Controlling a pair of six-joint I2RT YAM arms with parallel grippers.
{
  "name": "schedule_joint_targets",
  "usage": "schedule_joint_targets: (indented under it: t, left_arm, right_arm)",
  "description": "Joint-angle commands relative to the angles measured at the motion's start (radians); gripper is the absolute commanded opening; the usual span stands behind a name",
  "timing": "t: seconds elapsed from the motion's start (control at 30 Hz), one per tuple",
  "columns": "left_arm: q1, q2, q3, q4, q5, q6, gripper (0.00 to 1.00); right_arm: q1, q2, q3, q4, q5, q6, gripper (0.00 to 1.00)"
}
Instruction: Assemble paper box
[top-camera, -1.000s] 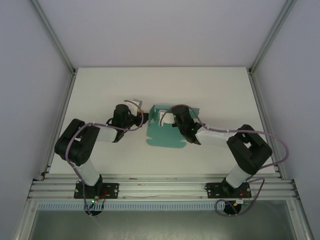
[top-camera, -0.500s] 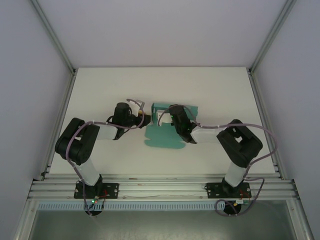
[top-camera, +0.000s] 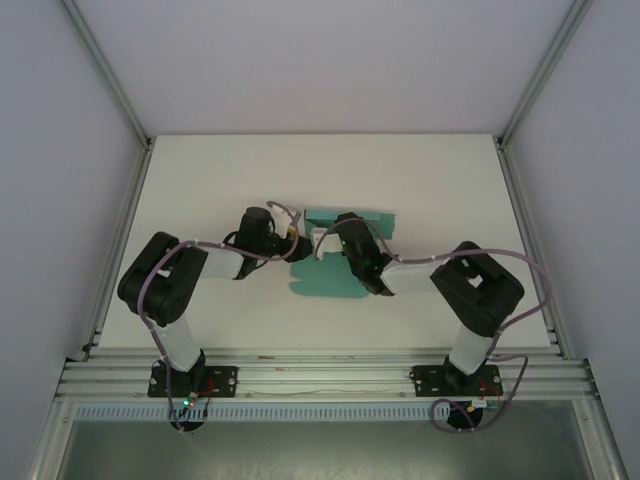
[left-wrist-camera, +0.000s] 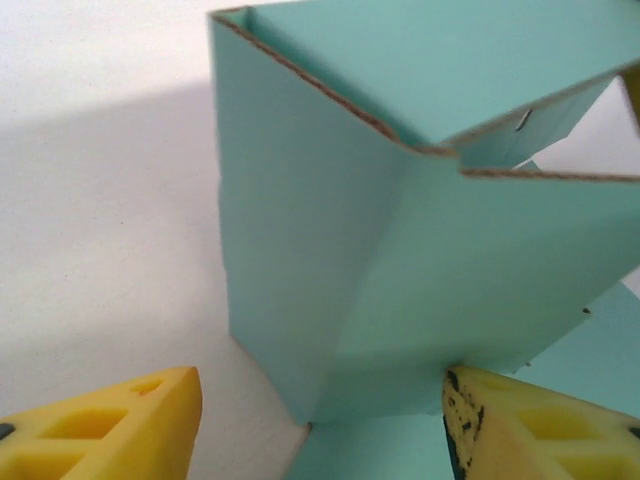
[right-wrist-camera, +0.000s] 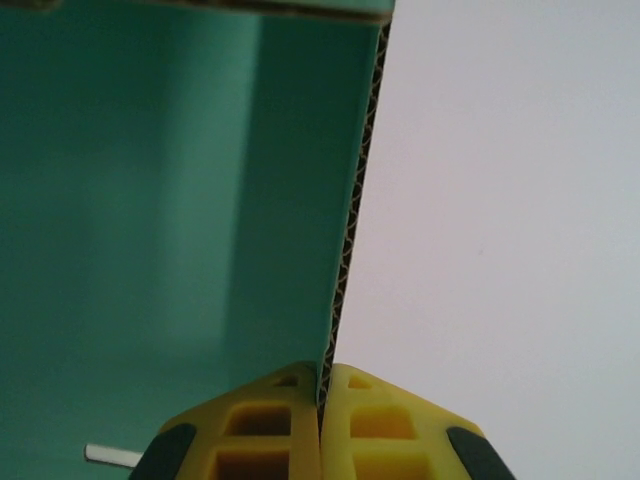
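The teal paper box (top-camera: 322, 284) lies half folded at the table's middle, one wall raised and a flap (top-camera: 377, 220) flat in front of it. My right gripper (top-camera: 324, 240) is shut on that raised wall; in the right wrist view its yellow fingers (right-wrist-camera: 270, 425) pinch the corrugated edge of the paper box (right-wrist-camera: 150, 200) at the gripper (right-wrist-camera: 322, 400). My left gripper (top-camera: 298, 243) stands at the box's left side. In the left wrist view the left gripper (left-wrist-camera: 320, 430) is open, and a folded corner of the paper box (left-wrist-camera: 330, 260) sits between its wide-spread fingertips (left-wrist-camera: 120, 430).
The white table (top-camera: 200, 180) is bounded by aluminium rails on the left (top-camera: 118, 245) and right (top-camera: 527, 245). A slotted rail (top-camera: 320, 378) with both arm bases runs along the near edge.
My left gripper has moved right up to the box and its jaws have spread wider. The right arm has folded its elbow in, carrying the held wall slightly left.
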Motion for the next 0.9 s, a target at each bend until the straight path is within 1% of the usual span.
schedule_joint_targets:
  t: [0.0,0.03,0.1,0.17,0.3,0.37,0.43,0.5,0.57,0.63,0.7,0.77,0.8,0.87]
  left_arm:
    - [-0.009,0.015,0.058,-0.005,0.041,0.031,0.70]
    - [-0.009,0.013,0.058,-0.010,0.060,0.042,0.71]
    - [-0.009,0.002,0.061,-0.045,0.092,0.078,0.71]
    - [-0.008,-0.009,0.052,-0.042,0.094,0.078,0.73]
    - [-0.010,-0.017,0.030,0.009,0.097,0.054,0.77]
    - [-0.011,-0.016,0.027,0.037,0.098,0.041,0.78]
    - [-0.011,-0.015,0.033,0.027,0.107,0.046,0.79]
    - [-0.016,-0.019,0.028,0.026,0.103,0.052,0.81]
    - [-0.018,-0.015,0.026,0.032,0.094,0.047,0.85]
    - [-0.020,-0.012,0.027,0.048,0.115,0.035,0.91]
    - [-0.023,-0.004,0.026,0.079,0.121,0.029,0.90]
    - [-0.023,0.010,0.047,0.059,0.094,0.025,0.87]
    - [-0.025,0.015,0.068,0.023,0.078,0.027,0.83]
    - [-0.027,0.019,0.085,-0.008,0.055,0.029,0.68]
  right_arm:
    - [0.020,-0.092,0.026,-0.322,-0.079,0.136,0.00]
    - [0.021,-0.108,0.038,-0.364,-0.091,0.164,0.00]
    - [0.020,-0.135,0.048,-0.387,-0.109,0.205,0.00]
    - [0.020,-0.146,0.053,-0.418,-0.113,0.207,0.00]
    - [0.024,-0.125,0.038,-0.403,-0.078,0.179,0.00]
    - [0.027,-0.106,0.018,-0.370,-0.065,0.154,0.00]
    - [0.034,-0.080,-0.017,-0.297,-0.038,0.097,0.00]
    - [0.039,-0.052,-0.049,-0.184,-0.029,0.044,0.00]
    - [0.052,-0.035,-0.042,-0.142,-0.007,0.050,0.00]
    - [0.063,-0.030,-0.035,-0.158,0.013,0.058,0.00]
    - [0.067,-0.034,-0.050,-0.131,0.014,0.057,0.00]
    - [0.069,-0.053,-0.053,-0.124,0.009,0.076,0.00]
    - [0.073,-0.069,-0.048,-0.144,0.004,0.097,0.00]
    - [0.077,-0.100,-0.040,-0.193,-0.011,0.136,0.00]
